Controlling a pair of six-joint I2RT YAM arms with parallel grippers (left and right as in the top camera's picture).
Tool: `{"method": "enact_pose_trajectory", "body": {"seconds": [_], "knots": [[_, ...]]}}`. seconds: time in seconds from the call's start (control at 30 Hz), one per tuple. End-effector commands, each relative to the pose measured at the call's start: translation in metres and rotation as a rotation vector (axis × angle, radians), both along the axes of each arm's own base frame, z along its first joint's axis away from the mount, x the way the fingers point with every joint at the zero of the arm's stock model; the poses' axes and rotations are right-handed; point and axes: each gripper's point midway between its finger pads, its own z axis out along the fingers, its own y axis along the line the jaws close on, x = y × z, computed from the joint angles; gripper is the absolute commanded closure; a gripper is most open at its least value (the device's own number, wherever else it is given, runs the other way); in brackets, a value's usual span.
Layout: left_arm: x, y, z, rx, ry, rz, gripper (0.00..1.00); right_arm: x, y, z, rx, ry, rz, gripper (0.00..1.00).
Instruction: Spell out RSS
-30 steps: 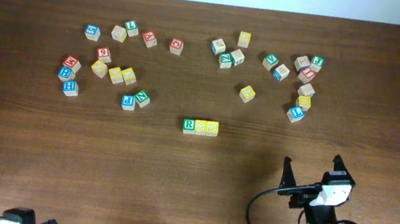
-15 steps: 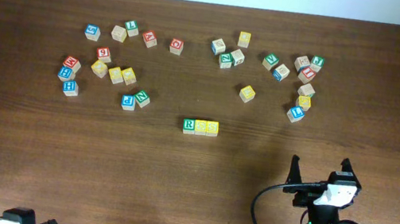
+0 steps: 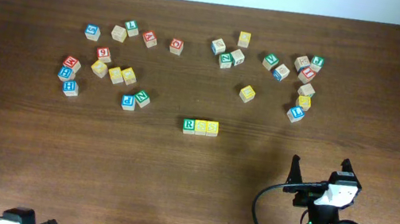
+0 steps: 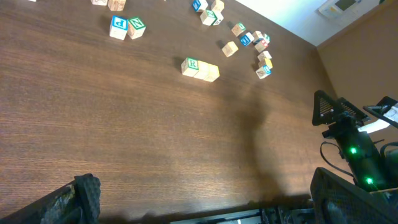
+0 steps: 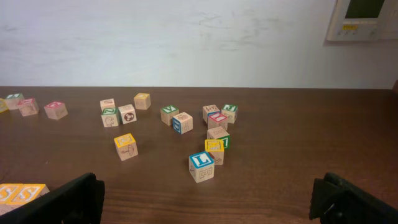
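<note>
RSS [image 3: 201,127]: lying mid-table [image 3: 172,188] as one touching row, green R leftmost, two yellow cubes beside it, apart from the scattered cubes [image 3: 115,75] | right gripper [image 3: 320,166]: hovering well right of the row, jaws standing spread, holding nothing | left gripper [image 4: 204,180]: sitting at the near-left edge, jaws spread wide

Three small wooden cubes are sitting flat in a tight, straight row near the middle of the table [image 3: 173,180], with neighbours touching. The green R cube [image 3: 189,125] is lying at the 9 o'clock end. The first yellow S cube [image 3: 201,127] is resting at its 3 o'clock side, and the second yellow S cube [image 3: 213,128] is sitting at 3 o'clock of that, all three showing their letters upward.
</note>
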Motion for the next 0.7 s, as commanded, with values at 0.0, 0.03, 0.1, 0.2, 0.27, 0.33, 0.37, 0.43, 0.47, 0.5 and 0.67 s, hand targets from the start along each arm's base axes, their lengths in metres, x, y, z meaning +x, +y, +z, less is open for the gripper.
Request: {"method": "enact_pose_trajectory", "body": {"seconds": [0.0,0.03,0.1,0.2,0.27,0.33,0.37,0.43,0.47,0.5,0.67], "knots": [[0.0003,-0.0012,-0.0006,-0.008,0.009,-0.003,0.01,-0.0004,-0.0016,-0.0016,0.003,0.001,-0.011,0.02],[0.0003,-0.0012,-0.0006,-0.007,0.009,-0.003,0.01,-0.0004,-0.0016,-0.0016,0.003,0.001,-0.011,0.02],[0.0003,-0.0012,-0.0006,-0.007,0.009,-0.003,0.01,-0.0004,-0.0016,-0.0016,0.003,0.001,-0.011,0.02],[0.0003,-0.0012,-0.0006,-0.007,0.009,-0.003,0.01,-0.0004,-0.0016,-0.0016,0.003,0.001,-0.011,0.02],[0.0003,-0.0012,-0.0006,-0.008,0.009,-0.003,0.01,-0.0004,-0.0016,-0.0016,0.003,0.001,-0.011,0.02],[0.0003,-0.0012,-0.0006,-0.007,0.009,-0.003,0.01,-0.0004,-0.0016,-0.0016,0.003,0.001,-0.011,0.02],[0.0003,-0.0012,-0.0006,-0.007,0.009,-0.003,0.01,-0.0004,-0.0016,-0.0016,0.003,0.001,-0.011,0.02],[0.0003,-0.0012,-0.0006,-0.007,0.009,-0.003,0.01,-0.0004,-0.0016,-0.0016,0.003,0.001,-0.011,0.02],[0.0003,-0.0012,-0.0006,-0.007,0.009,-0.003,0.01,-0.0004,-0.0016,-0.0016,0.003,0.001,-0.011,0.02],[0.0003,-0.0012,-0.0006,-0.007,0.009,-0.003,0.01,-0.0004,-0.0016,-0.0016,0.003,0.001,-0.011,0.02],[-0.0021,-0.0031,-0.0024,-0.012,0.021,-0.016,0.01,-0.0004,-0.0016,-0.0016,0.003,0.001,-0.011,0.02]]}}
